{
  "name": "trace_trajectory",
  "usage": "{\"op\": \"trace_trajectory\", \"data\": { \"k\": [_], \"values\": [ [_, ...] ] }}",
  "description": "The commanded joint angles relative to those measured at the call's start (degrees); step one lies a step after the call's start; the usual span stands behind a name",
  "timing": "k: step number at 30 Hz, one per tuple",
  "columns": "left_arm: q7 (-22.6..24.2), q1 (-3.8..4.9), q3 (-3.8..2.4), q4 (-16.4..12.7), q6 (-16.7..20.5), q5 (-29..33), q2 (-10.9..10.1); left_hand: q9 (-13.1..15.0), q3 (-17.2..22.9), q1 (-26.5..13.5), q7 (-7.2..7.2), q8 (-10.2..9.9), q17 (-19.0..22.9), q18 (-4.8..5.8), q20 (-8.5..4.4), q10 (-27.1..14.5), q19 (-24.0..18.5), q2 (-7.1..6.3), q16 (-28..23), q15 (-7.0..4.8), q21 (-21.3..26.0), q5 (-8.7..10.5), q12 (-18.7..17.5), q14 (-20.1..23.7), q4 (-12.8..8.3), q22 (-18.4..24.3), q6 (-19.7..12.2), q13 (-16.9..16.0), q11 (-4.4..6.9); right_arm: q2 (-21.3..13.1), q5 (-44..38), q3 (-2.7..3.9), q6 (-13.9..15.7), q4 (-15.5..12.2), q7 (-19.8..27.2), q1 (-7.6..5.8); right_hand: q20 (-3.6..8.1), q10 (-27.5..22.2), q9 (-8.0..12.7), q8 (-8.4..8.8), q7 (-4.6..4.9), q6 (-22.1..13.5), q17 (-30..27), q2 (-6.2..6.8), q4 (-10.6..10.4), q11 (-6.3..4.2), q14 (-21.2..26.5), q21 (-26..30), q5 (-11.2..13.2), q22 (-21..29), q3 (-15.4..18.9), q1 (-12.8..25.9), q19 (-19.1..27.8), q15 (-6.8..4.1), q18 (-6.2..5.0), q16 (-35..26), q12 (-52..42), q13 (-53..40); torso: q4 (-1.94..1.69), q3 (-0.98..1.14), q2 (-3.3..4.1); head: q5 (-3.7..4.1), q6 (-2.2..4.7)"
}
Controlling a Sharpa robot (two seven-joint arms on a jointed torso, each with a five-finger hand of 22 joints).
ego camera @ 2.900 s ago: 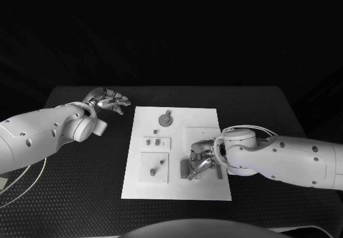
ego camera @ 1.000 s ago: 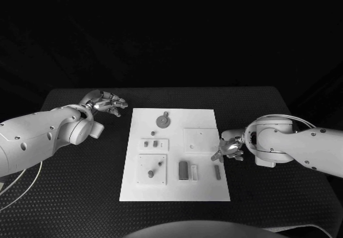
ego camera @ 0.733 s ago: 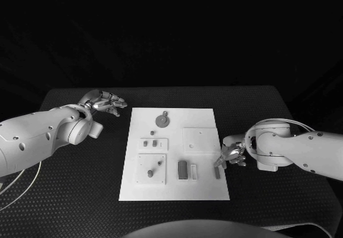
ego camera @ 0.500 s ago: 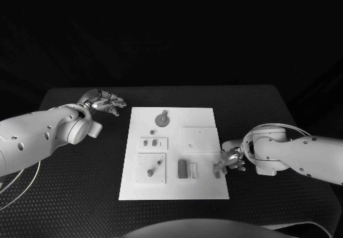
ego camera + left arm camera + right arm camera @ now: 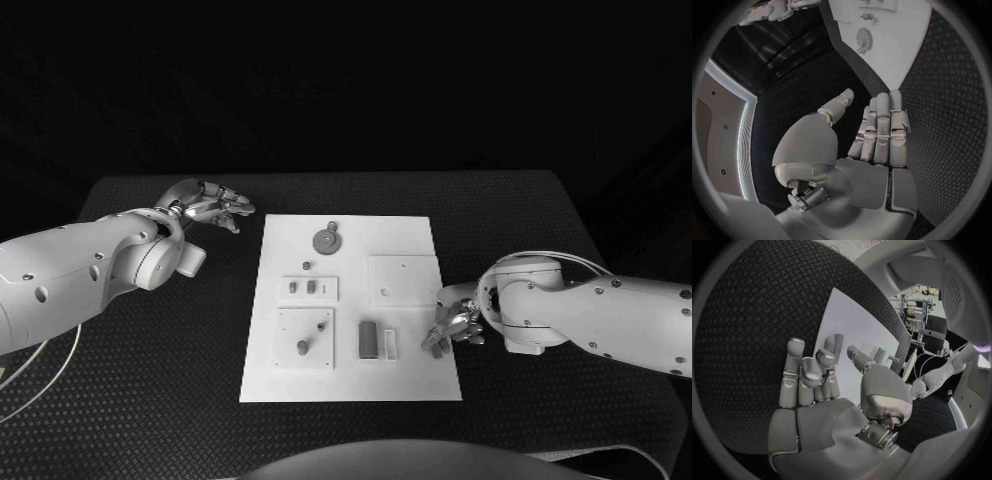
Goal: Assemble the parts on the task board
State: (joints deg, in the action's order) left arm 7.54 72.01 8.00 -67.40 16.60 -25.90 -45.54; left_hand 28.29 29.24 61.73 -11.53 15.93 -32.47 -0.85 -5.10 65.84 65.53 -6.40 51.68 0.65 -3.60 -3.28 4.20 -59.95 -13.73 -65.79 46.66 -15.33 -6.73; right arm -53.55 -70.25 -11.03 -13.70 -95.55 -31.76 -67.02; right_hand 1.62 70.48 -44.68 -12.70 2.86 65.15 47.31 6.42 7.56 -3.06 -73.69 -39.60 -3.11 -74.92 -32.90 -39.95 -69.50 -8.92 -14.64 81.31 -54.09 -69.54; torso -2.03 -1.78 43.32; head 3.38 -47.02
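White task board (image 5: 411, 240) flat on the black surface (image 5: 534, 220), grey parts spread over it. Right hand (image 5: 456, 326) down at the board's right edge, fingers loosely spread, nothing between them as far as the wrist view tells. Just off its fingertips, a small grey bar (image 5: 437, 343) lying loose on the board; a little further out from the hand, a longer dark block (image 5: 369, 341) beside a pale strip. Well beyond, a round disc (image 5: 330, 241) at the far end and small pegs (image 5: 304, 288) in their raised plates. Left hand (image 5: 214, 205) parked off the board's far left corner, fingers straight and together, thumb apart, empty. Looks like the pick-up step for that loose bar. Next move probably calls for a fine pinch on a thin, flat-lying piece, then a careful seat into its slot; slipping on the smooth plate seems the risk.
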Motion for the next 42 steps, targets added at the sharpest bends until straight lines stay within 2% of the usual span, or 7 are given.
{"op": "trace_trajectory", "data": {
  "k": [1, 9, 14, 19, 27, 33, 42],
  "values": [
    [0.3, 0.03, -0.03, -0.1, -0.8, 0.2, 0.1, -0.1, -0.1, -0.5, 0.12, 0.3, -0.1, -1.13, -0.02, -0.4, -0.1, 0.03, -0.2, -0.16, -0.3, 0.27, -0.2, -0.1, 0.3, 0.1, -0.3, -0.1, -0.02, 0.5, -3.9, -0.53, -0.4, 0.5, -0.7, 0.89, 0.07, 0.0, 0.1, 0.59, 0.26, -0.6, 0.0, -0.38, 1.8, -0.14, 0.1, -0.4, 0.2, -1.2, -0.2, -1.6, 0.4, -0.19, -0.36, 0.3, -0.1, 0.0, -0.02, -0.06, 0.0, 0.02, -0.03],
    [0.3, 0.03, -0.03, -0.2, -0.7, 0.2, 0.0, -0.1, 0.0, -0.5, 0.12, 0.4, -0.1, -1.13, -0.02, -0.4, -0.1, 0.05, -0.2, -0.16, -0.3, 0.27, -0.2, -0.1, 0.3, 0.1, -0.3, -0.1, -0.02, 0.9, -8.0, -0.53, -0.5, 0.0, -0.9, 1.4, -0.14, -0.2, 0.5, 1.6, 0.84, -2.1, -0.2, -1.19, 9.0, 0.39, 0.1, -0.4, 0.2, -1.1, -1.3, -7.5, 0.5, 0.24, -0.35, -0.1, 0.1, 0.1, 0.01, -0.1, -0.01, -0.02, -0.09],
    [0.3, 0.03, -0.03, -0.2, -0.6, 0.2, 0.0, -0.1, 0.0, -0.5, 0.13, 0.4, -0.1, -1.13, -0.03, -0.4, -0.1, 0.06, -0.2, -0.16, -0.3, 0.27, -0.2, -0.1, 0.3, 0.1, -0.3, -0.1, -0.02, 1.0, -8.8, -0.53, 0.8, 0.1, -1.1, 1.43, -0.33, -0.4, 1.0, 2.45, 1.41, -3.3, -0.3, -1.51, 9.3, 0.9, 0.1, -0.4, 0.2, -1.2, -1.6, -13.2, 0.7, 0.75, -0.36, -0.2, 0.1, 0.0, -0.01, -0.07, -0.02, -0.03, -0.11],
    [0.3, 0.03, -0.03, -0.2, -0.7, 0.2, 0.0, -0.1, 0.0, -0.5, 0.13, 0.4, -0.1, -1.14, -0.03, -0.4, -0.1, 0.07, -0.2, -0.17, -0.3, 0.27, -0.2, -0.1, 0.3, 0.1, -0.3, -0.1, -0.02, 1.2, -8.9, -0.53, 2.4, 0.1, -0.9, 1.45, -0.6, -0.4, 1.3, 2.59, 1.45, -3.3, -0.2, -3.5, 9.3, 0.97, 0.2, -0.5, 0.2, -1.2, -1.1, -17.1, 0.9, 0.84, -0.36, -0.1, 0.0, 0.0, -0.03, -0.04, 0.0, 0.0, -0.07],
    [0.3, 0.03, -0.03, -0.2, -0.6, 0.2, -0.1, -0.1, 0.0, -0.5, 0.13, 0.4, -0.1, -1.14, -0.03, -0.4, -0.1, 0.07, -0.2, -0.17, -0.3, 0.27, -0.2, -0.1, 0.3, 0.1, -0.3, -0.1, -0.01, 1.1, -7.4, -0.51, 6.0, -0.1, 0.3, 1.45, -0.73, -0.2, 1.4, 2.54, 1.31, -3.1, -0.1, -5.4, 9.4, 0.88, 0.2, -0.6, 0.2, -1.2, -0.3, -19.0, 1.1, 0.78, -0.36, 0.0, -0.1, 0.0, -0.06, -0.06, -0.01, -0.06, 0.01],
    [0.3, 0.03, -0.03, -0.2, -0.6, 0.2, -0.1, -0.1, 0.0, -0.5, 0.12, 0.4, -0.1, -1.13, -0.03, -0.3, -0.1, 0.07, -0.2, -0.17, -0.4, 0.27, -0.2, -0.1, 0.3, 0.1, -0.3, -0.1, -0.01, 0.5, -2.4, -0.44, 10.0, -0.8, 1.2, 1.44, -0.72, 0.0, 1.3, 2.41, 1.21, -2.9, 0.0, -5.76, 9.4, 0.78, 0.2, -0.8, 0.2, -1.3, -0.1, -19.5, 1.0, 0.72, -0.36, 0.2, -0.2, 0.0, -0.08, -0.08, -0.01, -0.24, 0.07],
    [0.3, 0.03, -0.03, -0.3, -0.7, 0.2, -0.1, -0.1, -0.1, -0.5, 0.12, 0.4, -0.1, -1.13, -0.03, -0.3, -0.1, 0.05, -0.2, -0.17, -0.4, 0.27, -0.2, -0.1, 0.3, 0.1, -0.3, -0.1, -0.01, -0.2, 1.7, 0.28, 12.3, -1.3, 1.7, 1.34, -0.67, 0.2, 1.3, 2.26, 1.09, -2.6, 0.1, -5.83, 9.4, 0.66, 0.1, -0.9, 0.2, -1.2, 0.1, -19.8, 0.9, 0.62, -0.36, 0.4, -0.4, -0.1, -0.05, -0.12, -0.01, -0.34, 0.09]
  ]
}}
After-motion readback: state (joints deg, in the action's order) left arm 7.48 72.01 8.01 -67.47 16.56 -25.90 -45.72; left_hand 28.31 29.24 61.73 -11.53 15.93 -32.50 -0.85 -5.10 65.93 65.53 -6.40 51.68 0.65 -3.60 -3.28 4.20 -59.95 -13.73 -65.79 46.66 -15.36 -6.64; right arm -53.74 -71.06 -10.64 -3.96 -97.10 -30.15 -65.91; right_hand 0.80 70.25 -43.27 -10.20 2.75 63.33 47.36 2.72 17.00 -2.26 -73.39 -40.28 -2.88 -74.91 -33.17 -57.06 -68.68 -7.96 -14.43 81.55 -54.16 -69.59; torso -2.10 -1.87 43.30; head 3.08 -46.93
